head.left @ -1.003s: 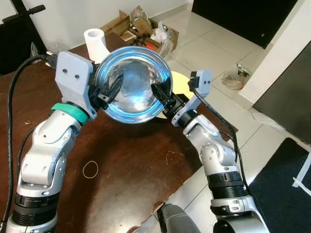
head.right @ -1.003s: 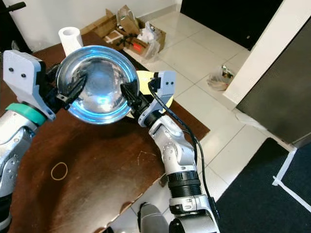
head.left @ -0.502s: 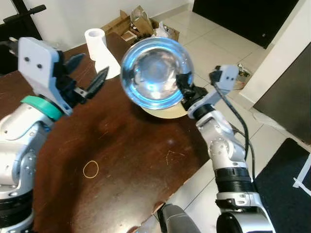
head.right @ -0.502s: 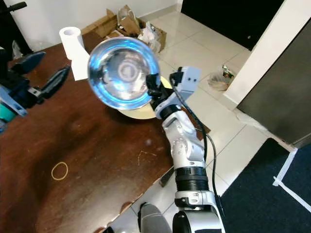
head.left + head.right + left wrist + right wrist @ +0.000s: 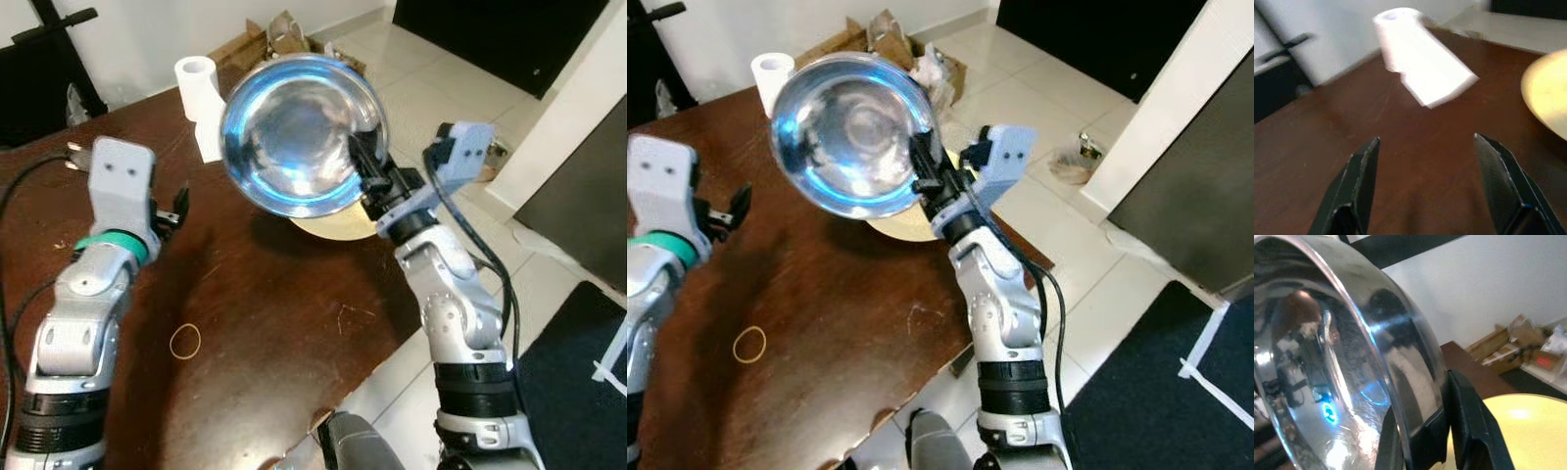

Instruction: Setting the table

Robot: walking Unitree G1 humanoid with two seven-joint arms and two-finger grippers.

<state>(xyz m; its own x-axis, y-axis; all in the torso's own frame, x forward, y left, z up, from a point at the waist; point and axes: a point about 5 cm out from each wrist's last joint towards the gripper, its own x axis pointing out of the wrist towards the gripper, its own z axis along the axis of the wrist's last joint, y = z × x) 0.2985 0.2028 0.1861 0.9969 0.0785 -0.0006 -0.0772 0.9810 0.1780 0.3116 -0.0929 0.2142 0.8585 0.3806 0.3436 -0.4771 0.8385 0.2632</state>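
As right hand (image 5: 364, 174) pinches bowl (image 5: 294, 127) rim, left hand (image 5: 1425, 186) agape

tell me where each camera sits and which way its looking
Left eye, right eye: head stereo pair, looking down at the table; both arms show, right gripper clamping the steel bowl.
Left wrist: along the open left gripper toward the paper towel roll.
Right wrist: along its fingers at the bowl's rim.
Shared: the yellow plate, in every view.

The left claw (image 5: 1425, 183) hangs over the dark brown worktop (image 5: 1415, 161), its two black fingers (image 5: 1359, 181) spread wide apart. Beyond them, at twelve o'clock, stands a blurred white paper roll (image 5: 1410, 54). A yellow plate (image 5: 1547, 98) edges in at three o'clock.
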